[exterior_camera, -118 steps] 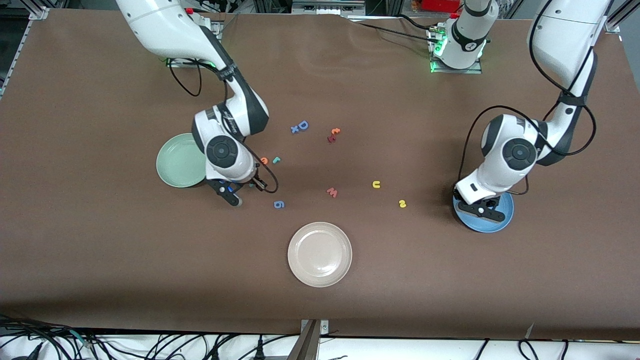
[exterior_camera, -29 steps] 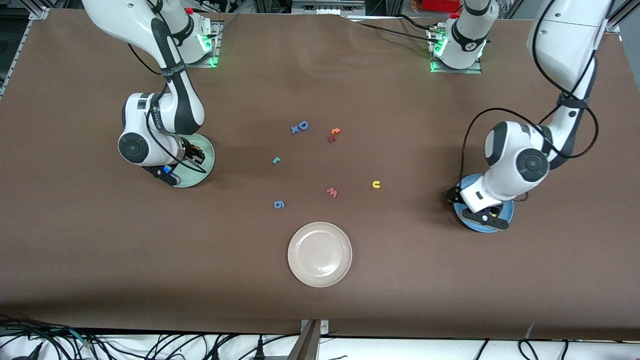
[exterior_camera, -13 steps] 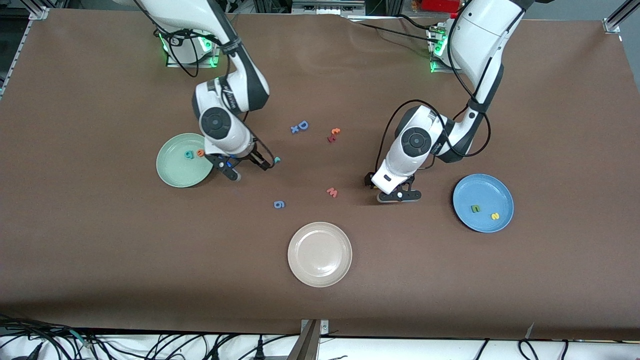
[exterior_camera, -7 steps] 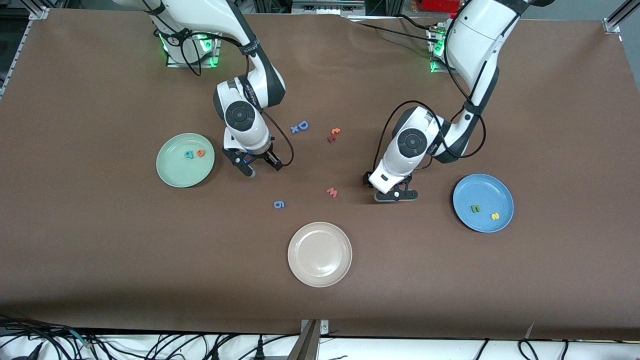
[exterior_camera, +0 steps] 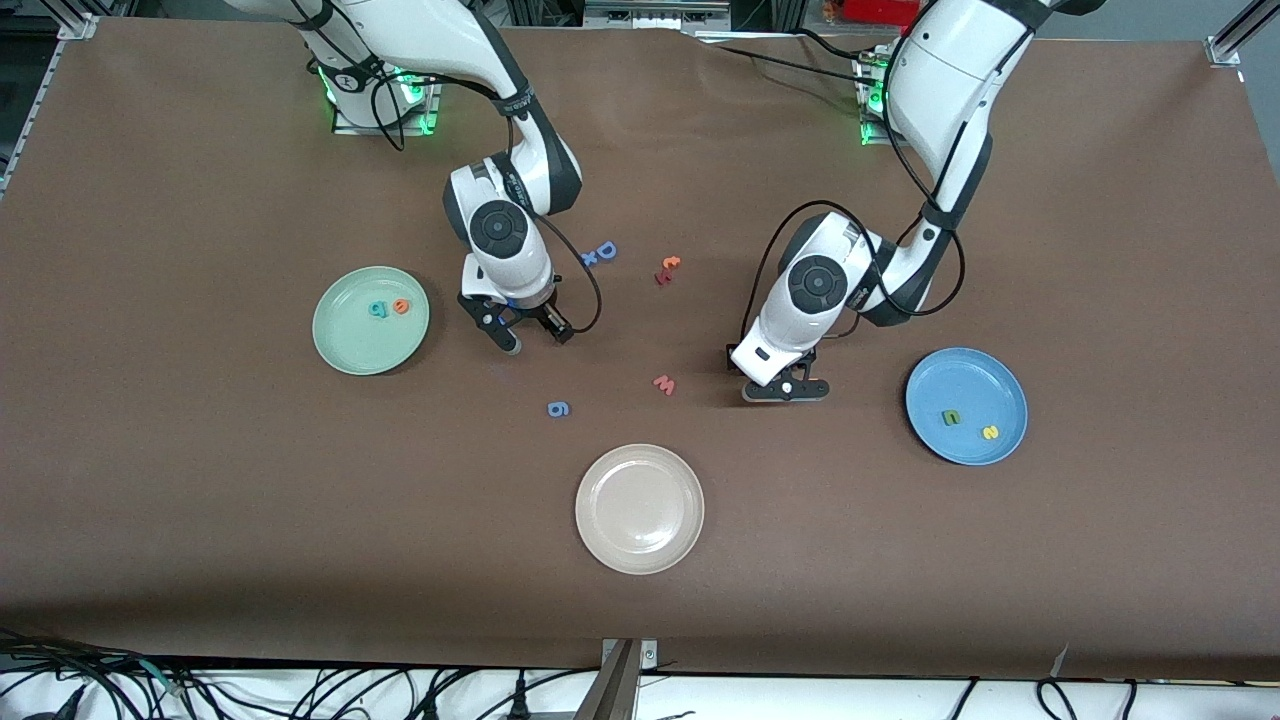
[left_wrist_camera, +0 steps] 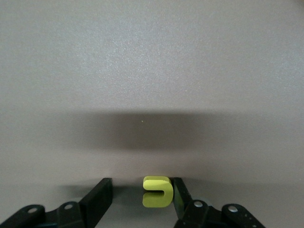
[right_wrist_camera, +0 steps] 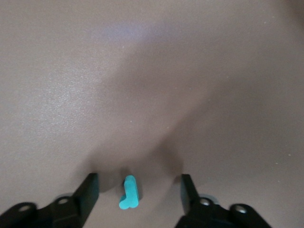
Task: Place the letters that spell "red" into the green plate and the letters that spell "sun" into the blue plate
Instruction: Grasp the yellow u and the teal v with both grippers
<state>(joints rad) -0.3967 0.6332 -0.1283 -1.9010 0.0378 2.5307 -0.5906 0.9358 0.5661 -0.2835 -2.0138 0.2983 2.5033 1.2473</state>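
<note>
On the brown bench (exterior_camera: 200, 550), my left jaws straddle the yellow foam "u" (left_wrist_camera: 156, 192) and my right jaws the teal foam "r" (right_wrist_camera: 128, 194). Both stand apart, gripping nothing. Next, I judge: close and lift each.

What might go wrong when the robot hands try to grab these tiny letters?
The yellow u sits against one finger of the left gripper, not centred, so it may twist or pop out as the jaws shut.

The teal r lies off-centre in the right gripper, so one finger may push it sideways first.

Both letters are tiny and could slip out on the way to the blue plate and green plate.
</note>
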